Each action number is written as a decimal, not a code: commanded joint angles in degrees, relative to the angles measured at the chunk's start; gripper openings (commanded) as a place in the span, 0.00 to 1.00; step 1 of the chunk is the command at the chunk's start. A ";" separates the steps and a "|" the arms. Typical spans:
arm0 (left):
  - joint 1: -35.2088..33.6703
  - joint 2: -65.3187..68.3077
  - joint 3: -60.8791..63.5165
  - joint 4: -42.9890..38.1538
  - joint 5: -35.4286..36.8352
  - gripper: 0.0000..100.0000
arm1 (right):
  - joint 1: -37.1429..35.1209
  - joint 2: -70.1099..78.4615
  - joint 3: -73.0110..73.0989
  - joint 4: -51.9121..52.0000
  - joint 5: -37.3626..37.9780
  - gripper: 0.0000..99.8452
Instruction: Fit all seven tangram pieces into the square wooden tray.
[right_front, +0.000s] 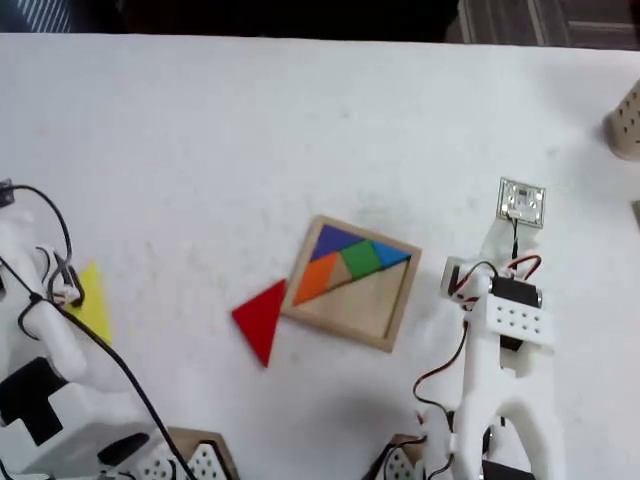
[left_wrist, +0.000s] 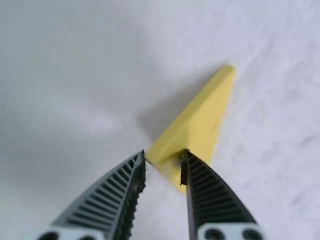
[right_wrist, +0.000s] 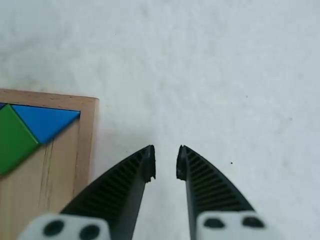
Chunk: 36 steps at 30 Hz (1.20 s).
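The square wooden tray (right_front: 375, 300) lies mid-table, turned slightly. Purple (right_front: 335, 240), orange (right_front: 314, 279), green (right_front: 360, 256) and blue (right_front: 392, 254) pieces fill its far half; the near half is bare wood. A red triangle (right_front: 262, 318) lies on the table against the tray's left edge. The yellow triangle (right_front: 94, 300) is far left beside the left arm (right_front: 45, 320). My left gripper (left_wrist: 163, 160) is shut on a corner of the yellow triangle (left_wrist: 200, 120). Just off the tray's corner (right_wrist: 87, 135) by the blue piece (right_wrist: 45, 122), my right gripper (right_wrist: 165, 162) is open a little and holds nothing.
The right arm (right_front: 500, 330) stands right of the tray, with a small white board (right_front: 522, 200) beyond it. A pale wooden object (right_front: 625, 125) sits at the right edge. Cables (right_front: 60, 250) trail by the left arm. White tabletop stretches behind the tray.
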 joint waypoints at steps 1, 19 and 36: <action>3.82 -0.04 -0.79 2.46 1.67 0.11 | -0.31 -1.36 -0.35 -0.48 0.62 0.08; 18.68 -23.78 10.64 4.31 10.73 0.11 | -0.13 -1.71 -0.35 -0.48 0.62 0.08; 9.45 -23.87 11.34 0.79 4.22 0.16 | -0.22 -1.45 -0.35 -0.48 0.62 0.08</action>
